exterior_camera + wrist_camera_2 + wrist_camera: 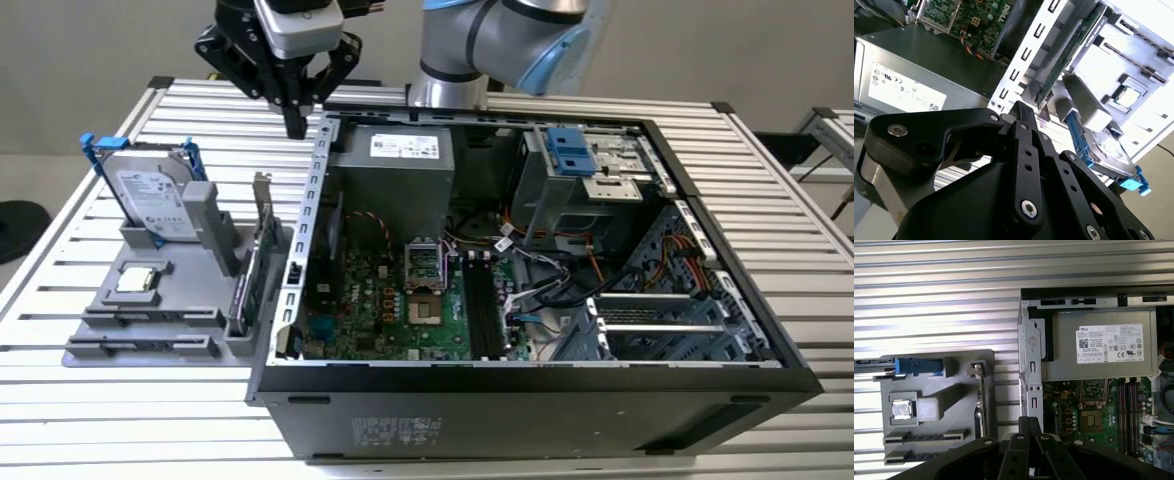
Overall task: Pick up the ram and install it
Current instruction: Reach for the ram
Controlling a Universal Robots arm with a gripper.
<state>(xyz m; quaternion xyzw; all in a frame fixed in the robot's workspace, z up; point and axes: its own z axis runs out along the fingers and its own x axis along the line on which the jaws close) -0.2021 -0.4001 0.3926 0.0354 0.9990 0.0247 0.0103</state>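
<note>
Exterior view shows closed jaws above the case wall (318, 210).

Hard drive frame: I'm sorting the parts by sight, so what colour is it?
The hard drive frame is blue. It shows best in the exterior view.

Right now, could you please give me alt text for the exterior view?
A robot arm's gripper hangs above a slatted table beside an open computer case. On the exterior view's left, a grey tray holds a hard drive.
</note>
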